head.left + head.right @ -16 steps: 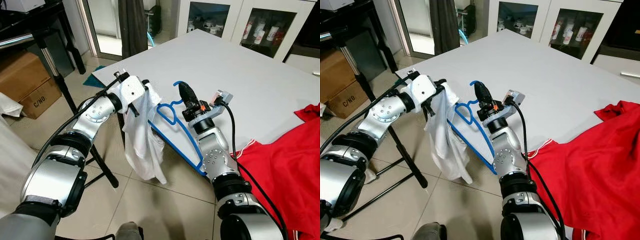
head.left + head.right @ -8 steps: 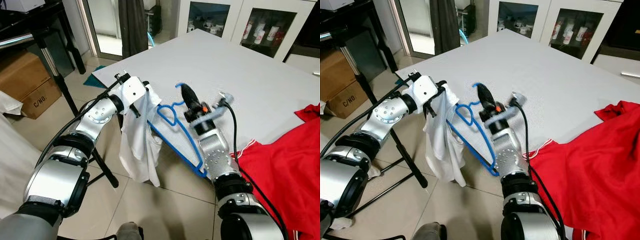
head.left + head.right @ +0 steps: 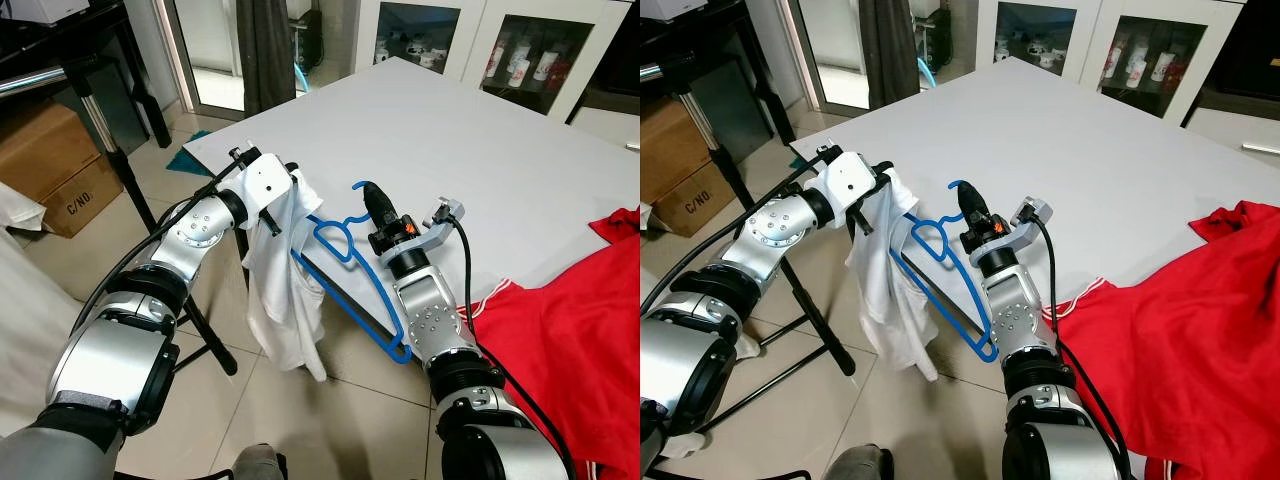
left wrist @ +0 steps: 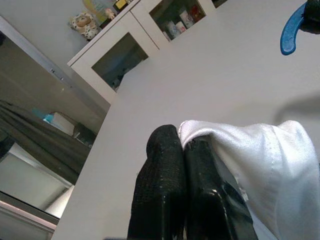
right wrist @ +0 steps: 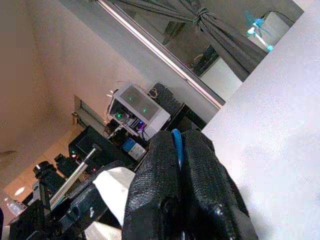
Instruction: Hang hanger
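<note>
A blue hanger (image 3: pixel 352 282) hangs in the air at the near edge of the white table (image 3: pixel 480 150). My right gripper (image 3: pixel 372 196) is shut on its hook, and the blue strip shows between the black fingers (image 5: pixel 165 175) in the right wrist view. A white garment (image 3: pixel 285 290) droops from my left gripper (image 3: pixel 268 208), which is shut on the cloth's top edge; the cloth (image 4: pixel 260 160) shows beside the shut fingertips (image 4: pixel 175 145) in the left wrist view. The hanger's left shoulder is tucked into the garment. Both grippers hover over the floor by the table's corner.
A red cloth (image 3: pixel 570 340) lies on the table's right part and hangs over its edge. Black stand legs (image 3: pixel 205 335) cross the tiled floor under my left arm. A cardboard box (image 3: pixel 50 160) sits at the far left. Glass cabinets (image 3: pixel 500 45) stand behind the table.
The right gripper tipped the hanger, then swung it back and slightly lower. The white garment swayed and now hangs a little lower on the hanger's left end. Both grips held.
</note>
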Motion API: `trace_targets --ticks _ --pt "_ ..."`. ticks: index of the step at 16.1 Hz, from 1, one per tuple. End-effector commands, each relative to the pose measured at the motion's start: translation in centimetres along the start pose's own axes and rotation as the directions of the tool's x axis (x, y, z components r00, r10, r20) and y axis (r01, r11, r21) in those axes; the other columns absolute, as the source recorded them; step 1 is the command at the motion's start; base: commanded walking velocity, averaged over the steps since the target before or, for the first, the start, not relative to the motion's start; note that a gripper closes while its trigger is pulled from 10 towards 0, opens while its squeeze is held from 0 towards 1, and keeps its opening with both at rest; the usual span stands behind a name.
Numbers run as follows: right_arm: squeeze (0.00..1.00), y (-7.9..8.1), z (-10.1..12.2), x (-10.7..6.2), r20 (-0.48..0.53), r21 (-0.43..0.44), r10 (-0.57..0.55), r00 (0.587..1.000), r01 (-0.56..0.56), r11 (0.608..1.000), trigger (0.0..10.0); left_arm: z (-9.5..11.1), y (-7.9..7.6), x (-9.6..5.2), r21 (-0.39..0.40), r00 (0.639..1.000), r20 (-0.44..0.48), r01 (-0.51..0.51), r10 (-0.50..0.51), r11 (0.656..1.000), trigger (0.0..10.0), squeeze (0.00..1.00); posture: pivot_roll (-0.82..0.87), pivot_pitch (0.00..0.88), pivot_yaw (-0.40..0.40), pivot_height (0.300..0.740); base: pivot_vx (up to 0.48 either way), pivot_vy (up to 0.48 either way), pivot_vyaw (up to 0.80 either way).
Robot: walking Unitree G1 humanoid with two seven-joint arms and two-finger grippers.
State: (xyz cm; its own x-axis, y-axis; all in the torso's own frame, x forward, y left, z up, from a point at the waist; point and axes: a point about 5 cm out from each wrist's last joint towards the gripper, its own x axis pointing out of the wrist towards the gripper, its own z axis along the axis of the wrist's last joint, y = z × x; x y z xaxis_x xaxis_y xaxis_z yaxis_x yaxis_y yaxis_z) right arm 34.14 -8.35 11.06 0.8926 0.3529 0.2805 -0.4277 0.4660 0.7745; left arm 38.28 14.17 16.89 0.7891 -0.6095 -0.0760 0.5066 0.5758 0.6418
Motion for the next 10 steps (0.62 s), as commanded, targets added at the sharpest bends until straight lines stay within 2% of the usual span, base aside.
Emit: trace_targets --ticks 1,8,9,10 --pt "0.00 3.1 -2.0 1.9 0.001 0.087 0.075 0.997 -0.075 0.993 10.0 0.9 0.8 0.3 0.028 1.000 0.020 -0.013 0.013 1.000 10.0 0.00 0.08 0.000 0.064 0.740 0.000 0.000 0.00" --pt "0.00 3.1 -2.0 1.9 0.001 0.087 0.075 0.997 -0.075 0.993 10.0 0.9 0.8 0.3 0.028 1.000 0.020 -0.013 0.013 1.000 10.0 0.00 0.08 0.000 0.064 0.740 0.000 0.000 0.00" --pt "0.00 3.9 -1.9 1.9 -0.015 0.072 0.161 0.987 -0.160 0.985 10.0 -0.2 0.1 -1.0 -0.065 0.994 0.065 -0.087 0.091 0.994 10.0 0.00 0.11 0.000 0.055 0.740 0.000 0.000 0.00" --pt "0.00 5.5 -1.6 1.7 -0.009 0.048 0.303 0.953 -0.302 0.952 10.0 -1.4 -0.7 -3.3 -0.181 0.973 0.102 -0.188 0.209 0.965 10.0 0.00 0.13 0.000 0.046 0.740 0.000 0.000 0.00"
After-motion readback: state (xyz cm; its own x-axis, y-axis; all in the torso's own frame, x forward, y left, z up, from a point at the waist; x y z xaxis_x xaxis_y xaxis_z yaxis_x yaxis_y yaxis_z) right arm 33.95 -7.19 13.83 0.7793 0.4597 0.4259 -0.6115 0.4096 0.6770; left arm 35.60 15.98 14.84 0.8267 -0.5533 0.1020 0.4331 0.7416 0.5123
